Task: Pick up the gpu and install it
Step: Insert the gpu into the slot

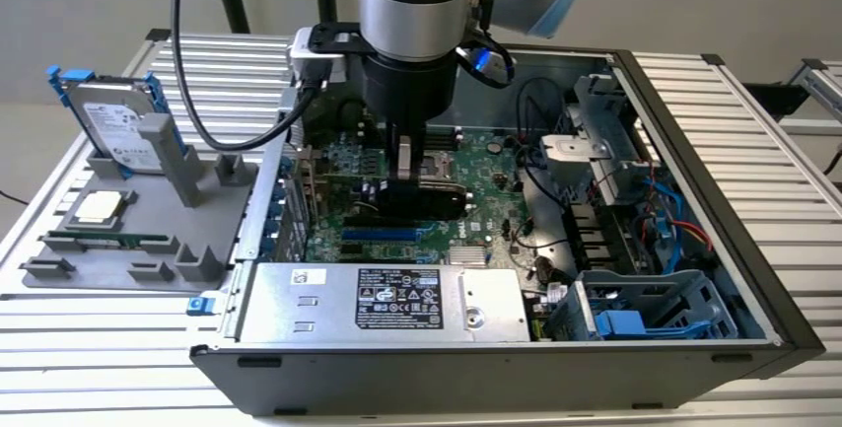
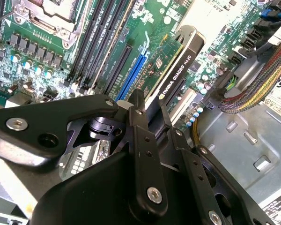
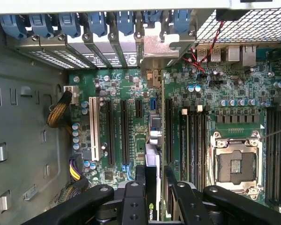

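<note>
The gpu (image 2: 174,60) is a green card with a black cooler, standing on edge over the motherboard (image 1: 494,200) inside the open computer case (image 1: 736,200). My gripper (image 2: 151,108) is shut on its upper edge, one black finger on each face. In the first wrist view the gpu (image 3: 153,140) shows edge-on between the long black expansion slots, and its silver end bracket (image 3: 155,49) reaches the row of rear slot covers. My gripper (image 3: 155,176) grips it there too. In the exterior view my gripper (image 1: 416,200) is low over the board's middle. Whether the card is fully seated I cannot tell.
A blue slot (image 2: 131,75) runs right beside the card. The CPU socket (image 3: 236,164) and memory slots lie close by. Bundled cables (image 2: 253,89) and the power supply (image 1: 382,299) line the case. Outside, at the exterior view's left, a grey holder (image 1: 197,259) carries a hard drive (image 1: 116,123).
</note>
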Motion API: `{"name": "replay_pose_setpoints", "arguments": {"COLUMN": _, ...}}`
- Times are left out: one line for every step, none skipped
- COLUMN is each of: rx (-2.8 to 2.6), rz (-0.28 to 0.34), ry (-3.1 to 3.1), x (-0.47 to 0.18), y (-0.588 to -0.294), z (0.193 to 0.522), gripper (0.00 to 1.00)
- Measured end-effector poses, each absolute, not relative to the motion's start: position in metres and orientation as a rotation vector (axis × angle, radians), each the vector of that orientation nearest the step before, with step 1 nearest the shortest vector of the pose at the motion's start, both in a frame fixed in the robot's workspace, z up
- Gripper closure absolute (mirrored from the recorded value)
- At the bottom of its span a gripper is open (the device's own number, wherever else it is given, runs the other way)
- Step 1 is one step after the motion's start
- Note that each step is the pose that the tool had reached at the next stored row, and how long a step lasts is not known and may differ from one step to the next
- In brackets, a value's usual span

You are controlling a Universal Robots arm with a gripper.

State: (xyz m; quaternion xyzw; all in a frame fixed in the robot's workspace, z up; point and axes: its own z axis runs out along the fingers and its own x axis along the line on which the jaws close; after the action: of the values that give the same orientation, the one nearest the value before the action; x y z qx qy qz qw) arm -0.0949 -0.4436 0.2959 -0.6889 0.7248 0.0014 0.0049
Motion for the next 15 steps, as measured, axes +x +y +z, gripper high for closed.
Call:
{"name": "replay_pose_setpoints", "arguments": {"rx": -2.157, "rz": 0.004, "ry": 2.270, "x": -0.095, "y": -0.444, "z": 0.295, "gripper": 1.00}}
{"name": "replay_pose_setpoints", "arguments": {"rx": -2.157, "rz": 0.004, "ry": 2.270, "x": -0.095, "y": -0.444, "z": 0.294, "gripper": 1.00}}
{"name": "replay_pose_setpoints", "arguments": {"rx": -2.157, "rz": 0.004, "ry": 2.270, "x": -0.096, "y": -0.444, "z": 0.293, "gripper": 1.00}}
{"name": "replay_pose_setpoints", "arguments": {"rx": -2.157, "rz": 0.004, "ry": 2.270, "x": -0.096, "y": -0.444, "z": 0.292, "gripper": 1.00}}
{"name": "replay_pose_setpoints", "arguments": {"rx": -2.157, "rz": 0.004, "ry": 2.270, "x": -0.097, "y": -0.444, "z": 0.292, "gripper": 1.00}}
{"name": "replay_pose_setpoints", "arguments": {"rx": -2.157, "rz": 0.004, "ry": 2.270, "x": -0.098, "y": -0.444, "z": 0.291, "gripper": 1.00}}
{"name": "replay_pose_setpoints", "arguments": {"rx": -2.157, "rz": 0.004, "ry": 2.270, "x": -0.098, "y": -0.444, "z": 0.290, "gripper": 1.00}}
{"name": "replay_pose_setpoints", "arguments": {"rx": -2.157, "rz": 0.004, "ry": 2.270, "x": -0.099, "y": -0.444, "z": 0.290, "gripper": 1.00}}
{"name": "replay_pose_setpoints", "arguments": {"rx": -2.157, "rz": 0.004, "ry": 2.270, "x": -0.100, "y": -0.444, "z": 0.289, "gripper": 1.00}}
{"name": "replay_pose_setpoints", "arguments": {"rx": -2.157, "rz": 0.004, "ry": 2.270, "x": -0.101, "y": -0.444, "z": 0.288, "gripper": 1.00}}
{"name": "replay_pose_setpoints", "arguments": {"rx": -2.157, "rz": 0.004, "ry": 2.270, "x": -0.101, "y": -0.444, "z": 0.288, "gripper": 1.00}}
{"name": "replay_pose_setpoints", "arguments": {"rx": -2.157, "rz": 0.004, "ry": 2.270, "x": -0.102, "y": -0.444, "z": 0.287, "gripper": 1.00}}
{"name": "replay_pose_setpoints", "arguments": {"rx": -2.157, "rz": 0.004, "ry": 2.270, "x": -0.103, "y": -0.444, "z": 0.287, "gripper": 1.00}}
{"name": "replay_pose_setpoints", "arguments": {"rx": -2.157, "rz": 0.004, "ry": 2.270, "x": -0.103, "y": -0.444, "z": 0.286, "gripper": 1.00}}
{"name": "replay_pose_setpoints", "arguments": {"rx": -2.157, "rz": 0.004, "ry": 2.270, "x": -0.104, "y": -0.444, "z": 0.285, "gripper": 1.00}}
